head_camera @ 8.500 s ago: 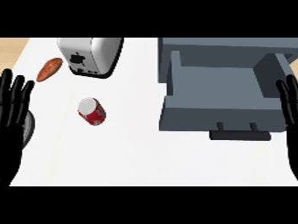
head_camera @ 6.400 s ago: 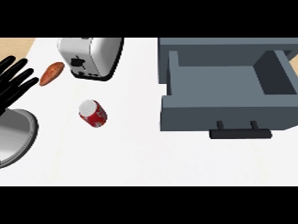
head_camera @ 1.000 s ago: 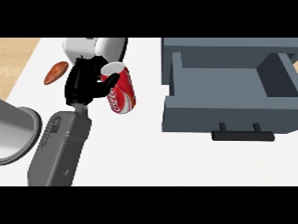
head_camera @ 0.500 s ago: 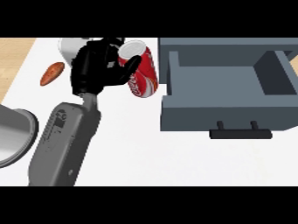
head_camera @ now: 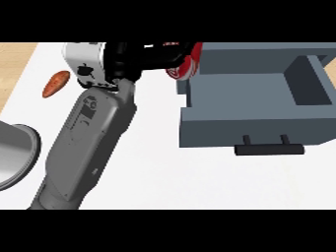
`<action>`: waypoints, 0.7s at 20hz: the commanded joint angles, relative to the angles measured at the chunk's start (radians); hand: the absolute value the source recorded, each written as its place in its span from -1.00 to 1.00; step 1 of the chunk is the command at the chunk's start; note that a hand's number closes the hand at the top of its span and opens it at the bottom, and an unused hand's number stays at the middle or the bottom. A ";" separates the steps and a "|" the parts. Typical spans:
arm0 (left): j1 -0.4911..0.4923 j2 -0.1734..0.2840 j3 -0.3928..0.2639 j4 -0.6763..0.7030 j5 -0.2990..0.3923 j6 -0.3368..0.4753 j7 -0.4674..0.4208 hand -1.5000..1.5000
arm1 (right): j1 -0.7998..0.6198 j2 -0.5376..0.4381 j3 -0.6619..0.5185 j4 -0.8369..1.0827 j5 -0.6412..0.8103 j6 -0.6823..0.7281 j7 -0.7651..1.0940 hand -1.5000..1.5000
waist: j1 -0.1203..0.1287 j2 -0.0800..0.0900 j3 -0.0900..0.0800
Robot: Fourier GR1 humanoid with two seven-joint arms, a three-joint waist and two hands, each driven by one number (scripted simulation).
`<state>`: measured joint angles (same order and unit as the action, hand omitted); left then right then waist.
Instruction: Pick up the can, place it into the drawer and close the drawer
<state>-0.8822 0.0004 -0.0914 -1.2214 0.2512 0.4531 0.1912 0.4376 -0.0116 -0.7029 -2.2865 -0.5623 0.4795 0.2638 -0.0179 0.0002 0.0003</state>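
Note:
My left hand is curled round the red can, held in the air at the top of the head view. Only the can's right part shows past the fingers, right at the left wall of the open grey drawer. The drawer's inside is bare and its black handle points toward me. My grey left forearm runs up from the lower left. My right hand does not show.
A white toaster stands behind my left hand, partly hidden by it. An orange-red sweet potato lies to its left. A grey metal pot sits at the left edge. Wooden floor shows beyond the counter's left side.
My left hand took hold of the can, lifted it off the counter and carried it up and right to the drawer's left wall. My right hand has left the view.

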 commanded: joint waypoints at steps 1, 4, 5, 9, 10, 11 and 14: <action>-0.091 0.000 -0.013 0.137 0.033 0.042 -0.056 1.00 | -0.018 0.011 0.012 -0.035 0.011 -0.030 0.027 -1.00 | -0.004 0.002 0.000; -0.198 0.000 -0.039 0.207 0.069 0.098 -0.052 1.00 | 0.031 0.011 -0.030 0.001 -0.033 0.041 -0.018 -1.00 | -0.020 0.002 0.000; -0.202 0.000 -0.043 0.167 0.047 0.105 -0.001 1.00 | 0.008 0.011 0.004 0.046 0.015 0.026 -0.048 -1.00 | -0.004 0.000 0.000; -0.245 0.000 -0.094 0.207 0.108 0.132 -0.025 1.00 | -0.001 -0.010 -0.029 -0.004 -0.039 0.003 0.004 -1.00 | -0.005 0.000 0.000; -0.280 0.000 -0.097 0.280 0.119 0.158 -0.067 1.00 | -0.023 -0.007 -0.010 0.027 0.024 0.017 -0.013 -1.00 | -0.010 0.003 0.000; -0.311 0.000 -0.144 0.287 0.156 0.184 -0.054 1.00 | -0.075 0.011 0.057 0.001 0.088 -0.034 0.019 -1.00 | -0.010 0.005 0.000; -0.359 0.000 -0.151 0.398 0.212 0.182 -0.128 1.00 | -0.046 0.011 0.033 -0.012 0.028 -0.028 0.034 -1.00 | -0.028 0.006 0.000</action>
<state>-1.1746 0.0001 -0.1926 -0.9128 0.3956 0.5941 0.1080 0.3933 -0.0172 -0.6884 -2.2734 -0.5364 0.4666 0.2732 -0.0323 0.0046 0.0006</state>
